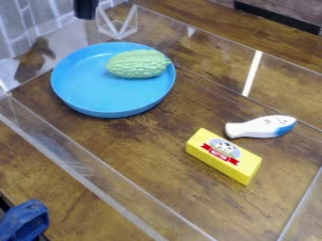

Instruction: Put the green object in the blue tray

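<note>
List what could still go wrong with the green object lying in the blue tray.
1. The green object lies toward the far rim of the blue tray, not at its middle; being rounded, it might roll against the rim if the tray is bumped.
2. The gripper hangs just beyond the tray's far edge; a low sweep back could clip the rim.

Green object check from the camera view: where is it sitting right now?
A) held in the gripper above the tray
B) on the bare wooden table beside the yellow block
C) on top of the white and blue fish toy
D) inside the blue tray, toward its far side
D. The green object lies inside the blue tray, near its far rim, with nothing gripping it.
</note>
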You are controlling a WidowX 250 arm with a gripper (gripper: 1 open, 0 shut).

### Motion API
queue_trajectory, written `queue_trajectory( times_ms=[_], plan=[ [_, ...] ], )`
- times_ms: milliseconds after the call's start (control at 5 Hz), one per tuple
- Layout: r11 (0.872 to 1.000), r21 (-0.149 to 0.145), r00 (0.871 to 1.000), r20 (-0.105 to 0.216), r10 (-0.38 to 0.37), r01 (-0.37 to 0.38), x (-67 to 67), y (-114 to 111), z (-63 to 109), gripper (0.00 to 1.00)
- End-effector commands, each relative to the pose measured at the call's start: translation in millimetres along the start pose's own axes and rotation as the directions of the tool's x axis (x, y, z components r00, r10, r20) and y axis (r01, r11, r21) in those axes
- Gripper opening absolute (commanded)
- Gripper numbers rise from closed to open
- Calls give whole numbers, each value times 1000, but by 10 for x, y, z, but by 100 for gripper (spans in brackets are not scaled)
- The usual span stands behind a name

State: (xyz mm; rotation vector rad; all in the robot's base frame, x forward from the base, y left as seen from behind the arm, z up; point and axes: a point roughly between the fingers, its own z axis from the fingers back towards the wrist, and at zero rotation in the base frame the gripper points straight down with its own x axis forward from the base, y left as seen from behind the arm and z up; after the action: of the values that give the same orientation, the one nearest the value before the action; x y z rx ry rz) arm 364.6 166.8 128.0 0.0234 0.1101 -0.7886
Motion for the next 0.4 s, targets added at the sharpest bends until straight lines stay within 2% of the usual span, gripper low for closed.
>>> queue_trajectory(
  times_ms=[0, 200],
  plan=[
    [998, 63, 1000, 21, 9, -10, -88, 218, 211, 100],
    [998, 63, 1000, 15, -5, 4, -137, 355, 207, 100]
  ],
)
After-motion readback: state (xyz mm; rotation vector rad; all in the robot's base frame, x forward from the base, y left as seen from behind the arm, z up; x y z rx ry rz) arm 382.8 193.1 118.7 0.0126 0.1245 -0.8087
